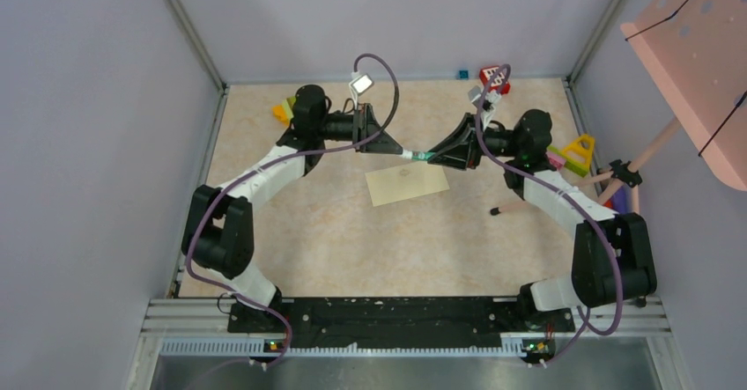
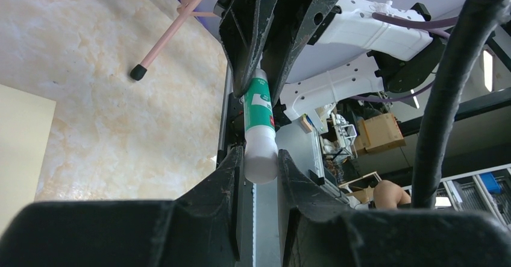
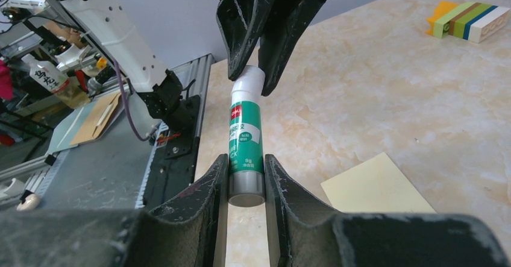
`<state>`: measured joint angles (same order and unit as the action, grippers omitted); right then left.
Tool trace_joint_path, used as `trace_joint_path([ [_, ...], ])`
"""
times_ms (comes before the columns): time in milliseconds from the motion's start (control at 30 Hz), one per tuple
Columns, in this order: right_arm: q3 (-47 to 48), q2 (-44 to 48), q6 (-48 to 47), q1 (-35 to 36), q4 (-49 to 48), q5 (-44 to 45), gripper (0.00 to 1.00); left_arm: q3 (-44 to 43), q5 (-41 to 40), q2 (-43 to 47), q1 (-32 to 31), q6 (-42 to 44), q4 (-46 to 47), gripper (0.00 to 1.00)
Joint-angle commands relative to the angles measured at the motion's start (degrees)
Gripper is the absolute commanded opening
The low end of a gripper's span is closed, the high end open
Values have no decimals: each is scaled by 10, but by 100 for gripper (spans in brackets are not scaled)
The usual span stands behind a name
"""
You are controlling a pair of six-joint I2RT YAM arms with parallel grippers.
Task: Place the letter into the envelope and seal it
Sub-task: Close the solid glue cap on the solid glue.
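Note:
A green glue stick (image 1: pixel 417 156) with a white cap hangs level above the table, held at both ends. My left gripper (image 1: pixel 406 154) is shut on the white cap (image 2: pixel 260 155). My right gripper (image 1: pixel 430 158) is shut on the green body (image 3: pixel 244 139) near its grey base. Just below them the pale yellow envelope (image 1: pixel 407 183) lies flat on the table; it also shows at the left edge of the left wrist view (image 2: pixel 23 143) and at the lower right of the right wrist view (image 3: pixel 376 185). The letter is out of view.
Coloured blocks (image 1: pixel 284 110) lie at the back left, a red toy (image 1: pixel 493 77) at the back, and a yellow triangle with blocks (image 1: pixel 577 152) at the right. A pink stand's leg with a black tip (image 1: pixel 495 210) reaches in from the right, under a pink perforated board (image 1: pixel 696 38).

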<state>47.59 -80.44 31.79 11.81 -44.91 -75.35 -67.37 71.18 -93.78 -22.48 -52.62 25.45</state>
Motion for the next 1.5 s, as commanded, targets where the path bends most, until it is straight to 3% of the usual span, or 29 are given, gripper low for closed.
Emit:
trace_joint_path([
  [0, 3, -3, -1, -3, -35, 5, 1, -7, 12, 14, -18, 9, 21, 0],
  [333, -3, 8, -14, -3, -9, 48, 0, 15, -39, 32, -26, 36, 0, 0],
  [533, -23, 6, 36, 0, -63, 80, 0, 35, -79, 37, -26, 23, 13, 0],
  [767, -31, 2, 56, 11, -92, 91, 0, 60, -92, 35, -26, -18, 68, 0],
  [1267, -39, -36, 130, 18, -168, 84, 0, 129, -113, 33, -15, -168, 322, 0],
  [1467, -42, -53, 204, 19, -232, 90, 0, 143, -118, 38, -16, -170, 347, 0],
])
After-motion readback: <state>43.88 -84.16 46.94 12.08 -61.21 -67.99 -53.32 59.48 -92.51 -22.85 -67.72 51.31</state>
